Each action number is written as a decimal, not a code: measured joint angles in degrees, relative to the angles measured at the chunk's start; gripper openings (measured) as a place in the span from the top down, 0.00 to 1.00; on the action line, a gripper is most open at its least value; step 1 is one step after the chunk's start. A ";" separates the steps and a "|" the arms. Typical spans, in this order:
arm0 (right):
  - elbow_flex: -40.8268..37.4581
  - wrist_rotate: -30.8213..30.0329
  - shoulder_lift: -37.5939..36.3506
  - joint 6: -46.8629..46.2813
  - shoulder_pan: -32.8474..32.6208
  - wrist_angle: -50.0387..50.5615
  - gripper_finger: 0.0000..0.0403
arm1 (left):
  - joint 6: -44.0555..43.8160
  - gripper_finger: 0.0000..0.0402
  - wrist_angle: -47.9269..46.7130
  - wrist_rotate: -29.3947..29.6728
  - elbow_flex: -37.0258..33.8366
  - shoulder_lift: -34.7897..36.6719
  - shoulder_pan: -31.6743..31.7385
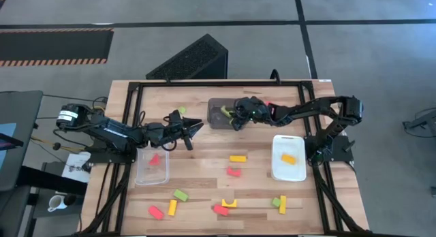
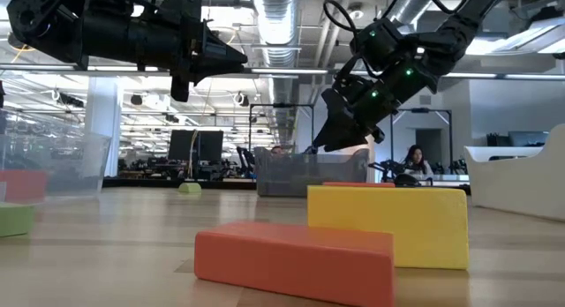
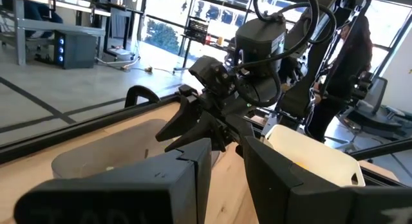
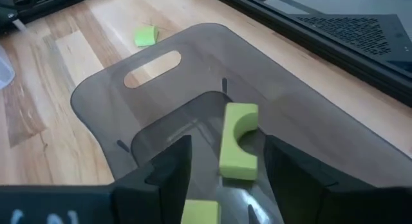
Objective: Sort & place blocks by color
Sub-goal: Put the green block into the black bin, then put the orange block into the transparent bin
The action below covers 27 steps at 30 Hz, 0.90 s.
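Note:
My right gripper (image 1: 235, 118) hovers open over the dark grey bin (image 1: 219, 109) at the table's far middle, pointing slantwise down into it. A light green arch block (image 4: 237, 141) shows inside the bin below the gap between the fingers, with room on both sides of it. A second green block (image 4: 199, 212) lies in the bin beside it. My left gripper (image 1: 196, 127) hangs level to the left of the bin, a narrow gap between its fingers (image 3: 193, 161) and nothing in it. Red, yellow and green blocks lie scattered over the table's near half.
A clear bin (image 1: 139, 176) at the near left holds a red block (image 1: 154, 159). A white bin (image 1: 278, 170) at the right holds a yellow block (image 1: 289, 158). One green block (image 1: 180, 111) lies left of the grey bin. A black frame borders the table.

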State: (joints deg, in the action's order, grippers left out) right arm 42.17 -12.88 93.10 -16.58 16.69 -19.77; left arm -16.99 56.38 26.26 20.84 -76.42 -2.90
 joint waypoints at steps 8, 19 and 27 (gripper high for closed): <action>0.00 -0.42 -1.74 1.76 -0.22 1.94 0.44 | 0.02 0.81 -0.41 0.04 0.00 0.00 0.00; 0.00 -0.72 -16.66 3.08 -0.22 18.51 0.44 | -0.51 0.81 -1.81 0.07 0.00 0.00 0.00; 0.00 -7.88 -28.06 4.59 -0.20 32.44 0.44 | -0.92 0.81 -1.79 0.07 0.00 0.00 0.00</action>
State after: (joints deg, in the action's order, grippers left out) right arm 42.17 -20.76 65.04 -11.99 16.49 12.67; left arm -17.91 54.59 26.33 20.84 -76.42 -2.90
